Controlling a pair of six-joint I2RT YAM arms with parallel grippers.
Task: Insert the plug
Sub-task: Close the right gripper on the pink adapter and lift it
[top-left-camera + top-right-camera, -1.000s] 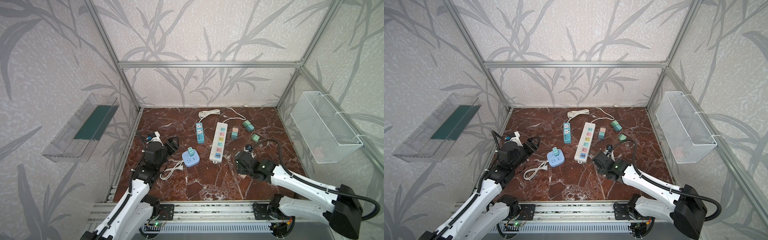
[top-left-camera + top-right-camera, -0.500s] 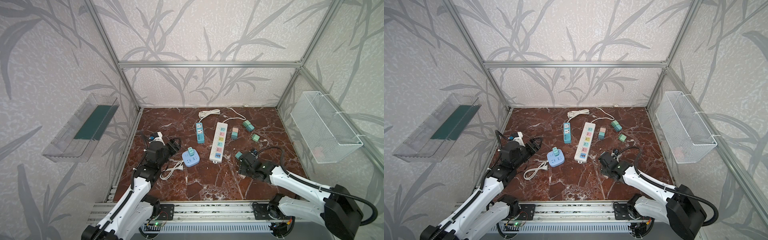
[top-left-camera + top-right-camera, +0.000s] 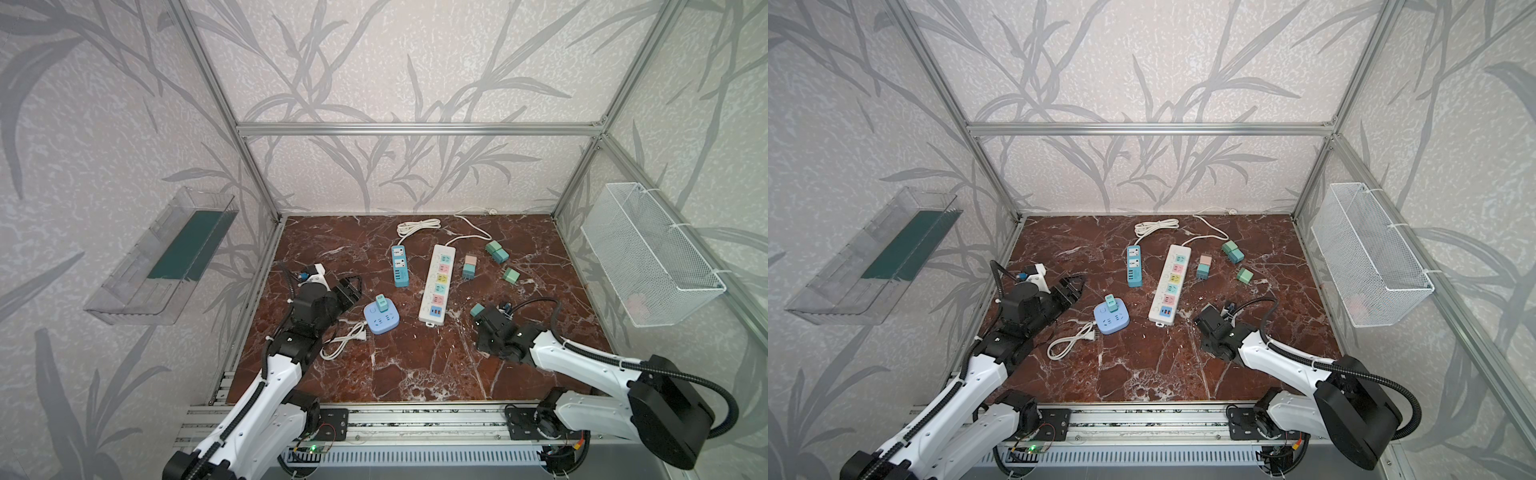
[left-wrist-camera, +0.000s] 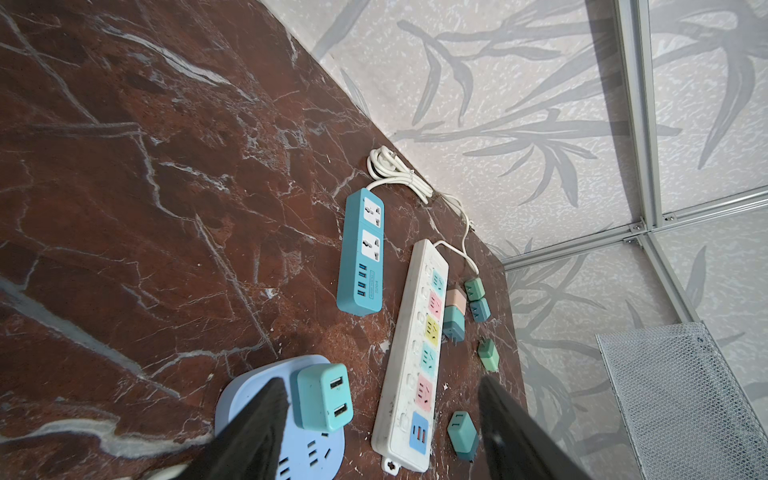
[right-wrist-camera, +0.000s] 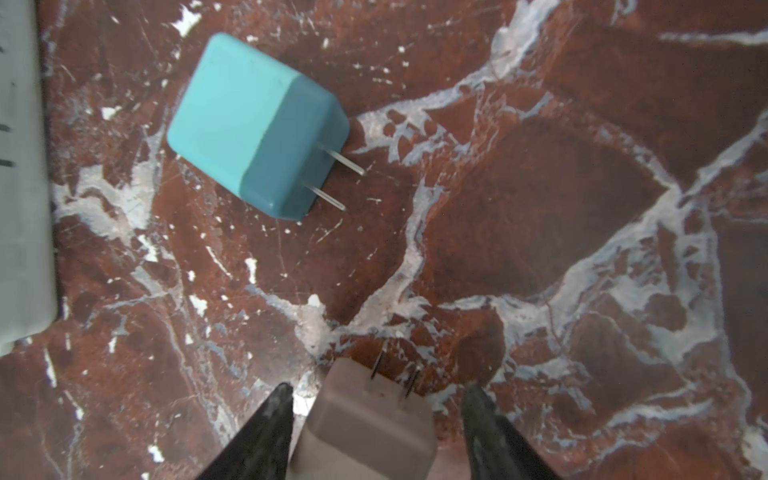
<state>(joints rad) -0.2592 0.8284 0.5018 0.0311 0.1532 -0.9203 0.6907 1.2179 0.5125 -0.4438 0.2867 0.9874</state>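
Marble tabletop (image 5: pixel 540 199), right-wrist-only plug (image 5: pixel 365 419), apparently ungripped

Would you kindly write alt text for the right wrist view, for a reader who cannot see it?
A pale pinkish-grey plug, prongs pointing away from the camera, sits within the open right gripper, not yet clamped. Further off, a teal plug lies on its side on the red marble table, close to the edge of a white power strip.

Leaf-patterned walls (image 3: pixel 374 62) and aluminium frame (image 3: pixel 415 129) enclose a red marble floor (image 3: pixel 415 365).
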